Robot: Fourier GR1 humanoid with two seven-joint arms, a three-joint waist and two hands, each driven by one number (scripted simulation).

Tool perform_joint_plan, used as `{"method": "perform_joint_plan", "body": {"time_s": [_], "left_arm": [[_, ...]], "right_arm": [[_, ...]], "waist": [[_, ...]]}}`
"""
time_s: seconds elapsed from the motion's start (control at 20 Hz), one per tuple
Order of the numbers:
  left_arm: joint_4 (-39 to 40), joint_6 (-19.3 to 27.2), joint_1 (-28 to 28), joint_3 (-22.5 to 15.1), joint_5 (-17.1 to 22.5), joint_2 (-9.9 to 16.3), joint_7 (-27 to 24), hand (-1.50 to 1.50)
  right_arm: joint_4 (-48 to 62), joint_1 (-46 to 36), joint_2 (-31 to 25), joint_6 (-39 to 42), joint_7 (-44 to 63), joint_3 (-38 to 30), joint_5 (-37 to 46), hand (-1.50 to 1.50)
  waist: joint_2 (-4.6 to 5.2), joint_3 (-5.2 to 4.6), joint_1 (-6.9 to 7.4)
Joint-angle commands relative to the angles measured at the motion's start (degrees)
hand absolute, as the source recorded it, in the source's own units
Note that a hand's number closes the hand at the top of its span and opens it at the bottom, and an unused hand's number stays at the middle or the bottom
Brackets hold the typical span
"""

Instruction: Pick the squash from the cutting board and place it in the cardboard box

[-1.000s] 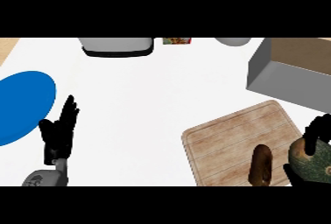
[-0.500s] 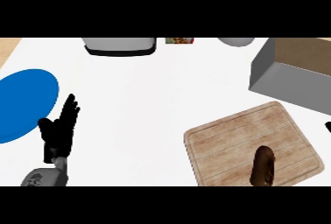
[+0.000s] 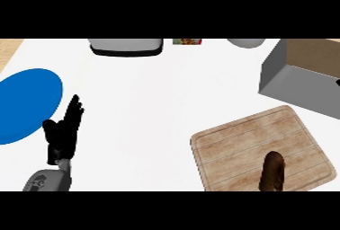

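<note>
Brown item (image 3: 273, 171) lies on cutting board (image 3: 259, 146), near its lower edge, long axis running near-to-far, far end tilted slightly left. Cardboard box (image 3: 302, 74) beyond, apart. Left hand (image 3: 63, 130) rests open on tabletop (image 3: 166, 99), fingers straight. Right hand out of view.

Blue plate (image 3: 26, 105) at left edge; grey appliance (image 3: 126, 46), small colourful packet (image 3: 187, 41), grey bowl (image 3: 246, 42) along top.

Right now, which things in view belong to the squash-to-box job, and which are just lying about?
Part of the job:
- cardboard box, beyond the board

Just lying about:
- brown item, lying on the cutting board
- blue plate
- grey appliance at the far edge
- small packet
- pale bowl

The left hand rests open; the right hand is out of view.
</note>
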Motion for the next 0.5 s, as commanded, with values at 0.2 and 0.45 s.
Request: {"method": "perform_joint_plan", "body": {"time_s": [0.2,0.45], "left_arm": [[-2.37,-0.99,-1.56,0.19,0.09,0.1,3.06,0.0],[3.24,-1.08,-2.95,1.59,-0.54,-0.05,-0.7,0.0]], "right_arm": [[23.75,-6.05,0.13,-16.77,-11.63,6.75,12.26,1.5],[43.92,-15.0,-0.85,-16.5,-12.4,2.1,9.08,-1.5]], "waist": [[0.14,0.04,0.63],[0.44,0.02,0.84]]}}
